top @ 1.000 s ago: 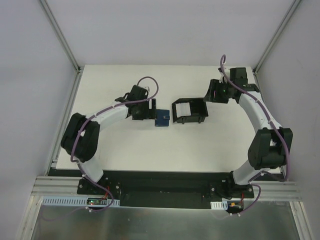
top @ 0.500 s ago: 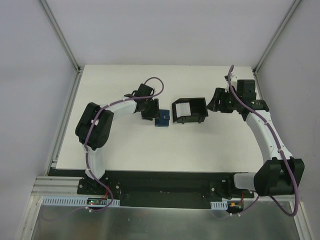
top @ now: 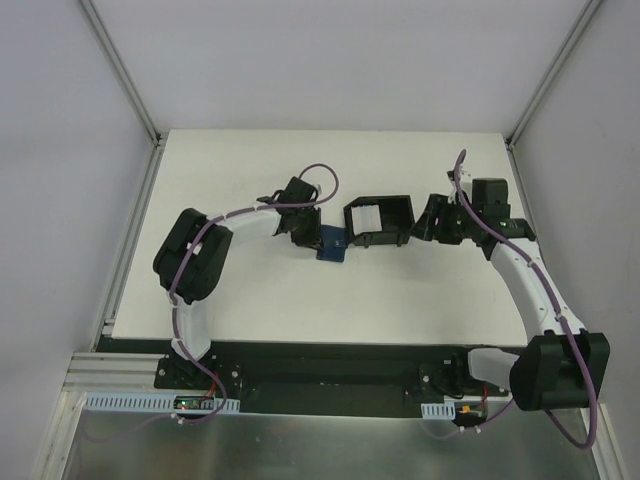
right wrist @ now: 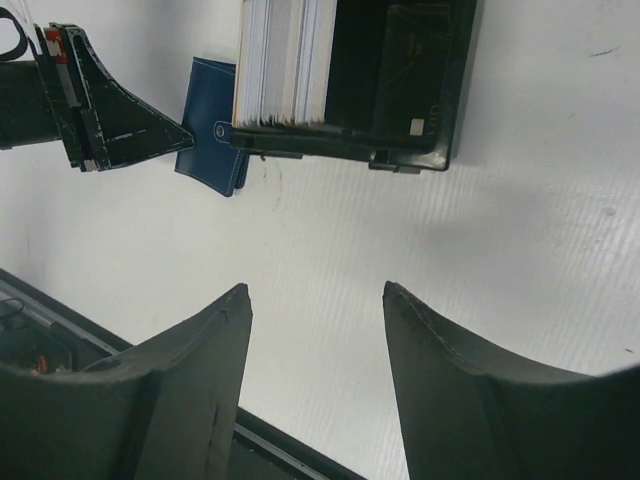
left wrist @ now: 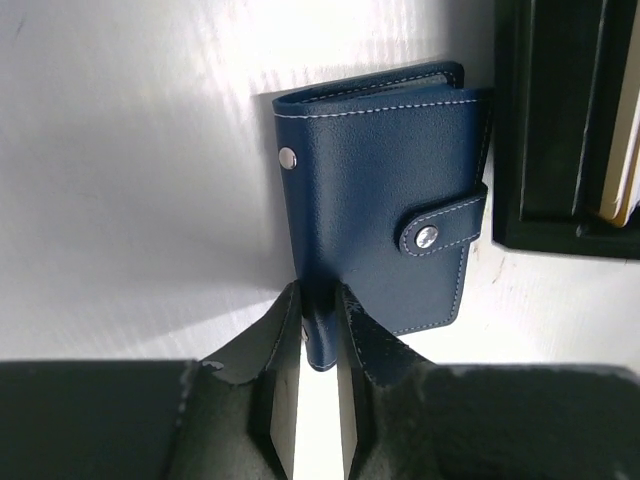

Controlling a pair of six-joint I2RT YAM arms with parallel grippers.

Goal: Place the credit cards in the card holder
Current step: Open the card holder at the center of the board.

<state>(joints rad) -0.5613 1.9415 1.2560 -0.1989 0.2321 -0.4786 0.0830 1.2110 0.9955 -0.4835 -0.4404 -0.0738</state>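
Observation:
The card holder (top: 331,243) (left wrist: 380,200) is a dark blue wallet, folded with its strap snapped, lying just left of the black box. My left gripper (top: 319,239) (left wrist: 320,292) is shut on the wallet's near folded edge, one finger on each side. The credit cards (right wrist: 285,60) (top: 367,217) stand as a white stack on edge in the left end of the box. My right gripper (top: 426,222) (right wrist: 316,290) hangs open over bare table just right of the box, holding nothing. The right wrist view also shows the card holder (right wrist: 212,150) beside the left gripper's fingers (right wrist: 130,130).
The black open-topped box (top: 395,205) (right wrist: 410,80) (left wrist: 550,120) sits mid-table between the two grippers. White table surface surrounds it. Grey walls and metal frame posts border the table on the left, back and right.
My left arm has reached right and its jaws have closed on the card holder, which now sits turned. My right arm has moved slightly toward the front of the table, at the same height.

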